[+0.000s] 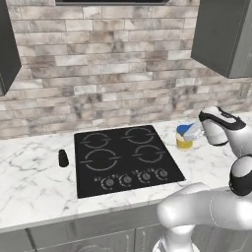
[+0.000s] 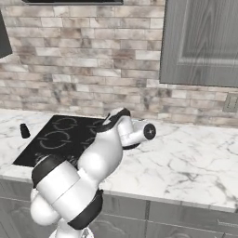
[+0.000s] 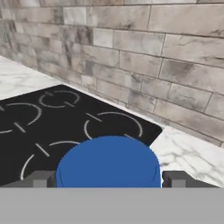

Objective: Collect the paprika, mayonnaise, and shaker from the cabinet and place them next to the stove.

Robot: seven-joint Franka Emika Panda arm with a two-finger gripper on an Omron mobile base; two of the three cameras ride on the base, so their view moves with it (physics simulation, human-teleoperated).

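Mayonnaise [image 1: 185, 137] stands on the counter [image 1: 29, 182] just right of the stove [image 1: 125, 158], fingers [image 3: 40, 179] pinching its blue lid; shaker [image 1: 63, 158] stands left of the stove.

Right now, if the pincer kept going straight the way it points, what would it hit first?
The mayonnaise jar: its blue lid sits directly between the pincer tips. Whether they already touch it is unclear.

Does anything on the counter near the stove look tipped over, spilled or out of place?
Nothing stands out. The shaker stands upright on the marble left of the stove. The mayonnaise sits upright on the stove's right, between the pincer fingers. No spill shows.
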